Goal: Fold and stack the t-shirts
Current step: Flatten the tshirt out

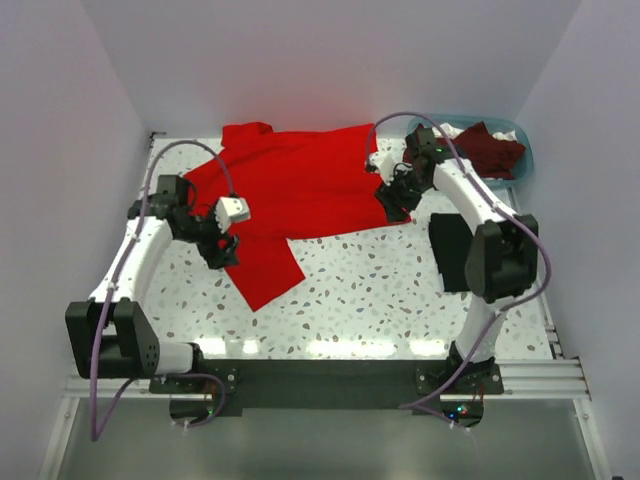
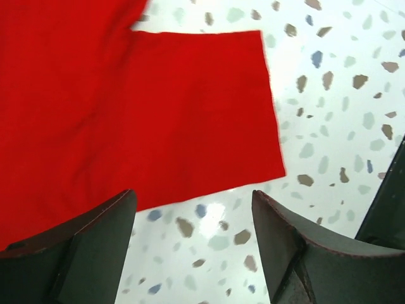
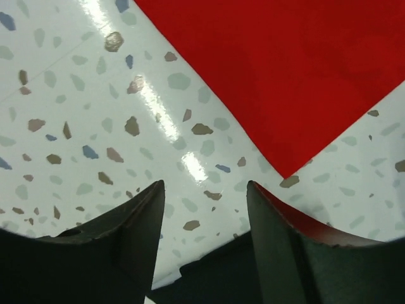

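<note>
The left gripper (image 1: 222, 252) hovers, jaws wide and empty, over a sleeve edge of the red t-shirt (image 1: 300, 185), which is spread flat toward 12 o'clock on the speckled table (image 1: 360, 290). The right gripper (image 1: 393, 205), likewise parted and empty, hangs by the shirt's corner. A maroon t-shirt (image 1: 492, 148) lies in the basket (image 1: 526, 140) at 2 o'clock.

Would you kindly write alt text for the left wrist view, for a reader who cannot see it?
A bright red t-shirt lies spread on a speckled white table, filling the upper left. The left gripper is open at its near edge, holding nothing.
</note>
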Tool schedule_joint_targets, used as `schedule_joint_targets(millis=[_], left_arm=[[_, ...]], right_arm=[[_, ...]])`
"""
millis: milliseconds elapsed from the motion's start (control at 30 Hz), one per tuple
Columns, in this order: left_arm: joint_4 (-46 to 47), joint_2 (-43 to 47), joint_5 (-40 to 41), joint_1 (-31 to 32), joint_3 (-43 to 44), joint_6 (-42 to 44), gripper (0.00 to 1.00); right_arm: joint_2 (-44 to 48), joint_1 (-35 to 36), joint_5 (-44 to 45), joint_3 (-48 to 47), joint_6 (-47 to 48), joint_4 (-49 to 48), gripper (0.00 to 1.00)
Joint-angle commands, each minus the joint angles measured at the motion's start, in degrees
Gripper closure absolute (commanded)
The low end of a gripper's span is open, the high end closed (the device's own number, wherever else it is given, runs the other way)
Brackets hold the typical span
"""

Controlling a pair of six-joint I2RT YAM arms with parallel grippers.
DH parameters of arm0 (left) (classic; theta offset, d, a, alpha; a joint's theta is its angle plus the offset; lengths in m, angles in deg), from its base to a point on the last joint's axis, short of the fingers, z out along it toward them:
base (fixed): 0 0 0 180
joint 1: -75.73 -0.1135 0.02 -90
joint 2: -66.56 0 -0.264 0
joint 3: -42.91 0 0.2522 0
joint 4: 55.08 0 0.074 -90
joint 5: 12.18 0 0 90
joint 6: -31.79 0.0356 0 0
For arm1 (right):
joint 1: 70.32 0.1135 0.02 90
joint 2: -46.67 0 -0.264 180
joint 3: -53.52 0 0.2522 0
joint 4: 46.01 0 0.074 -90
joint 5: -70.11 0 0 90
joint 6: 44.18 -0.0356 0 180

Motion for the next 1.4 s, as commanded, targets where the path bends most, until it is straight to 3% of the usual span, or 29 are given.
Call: schedule_joint_targets(millis=[0,67,200,433,567,800,1067,1200,1300,1367], left_arm=[[9.9,0.8,4.0,5.1,-5.2,-7.3,0.22],[14.0,-0.9,6.1,5.6,-6.0,-10.6,0.23],[21.3,-9.0,12.0,6.3,-4.1,-16.5,0.26],[25.2,-18.9,18.1,6.5,-1.9,-13.9,0.28],[24.2,-19.9,21.3,7.1,-3.8,-10.4,0.28],[17.9,-13.4,25.8,9.2,-13.8,-1.2,0.32],[6.1,0.4,25.4,12.6,-21.6,3.5,0.35],[-7.5,4.5,17.6,12.9,-18.3,8.4,0.35],[-8.8,4.3,15.1,12.7,-12.9,6.5,0.31],[-4.7,1.9,14.5,12.1,-8.9,2.2,0.29]], right_arm=[[-5.2,1.5,4.3,-6.0,-6.2,-1.1,0.45],[-10.5,1.7,6.8,-10.0,-8.4,-2.5,0.54],[-18.1,2.3,10.2,-16.7,-10.5,-2.9,0.59],[-23.8,4.1,16.0,-19.6,-10.0,-5.3,0.64],[-23.9,5.5,18.5,-15.4,-7.1,-5.2,0.67],[-18.9,8.0,19.0,-1.5,-4.0,-4.2,0.72],[-4.9,10.8,14.2,13.3,-2.5,3.5,0.76],[-0.1,10.8,9.6,15.0,0.2,10.4,0.72],[0.8,10.5,8.8,10.6,0.1,13.0,0.68],[-0.5,9.5,9.4,7.8,-1.3,12.2,0.68]])
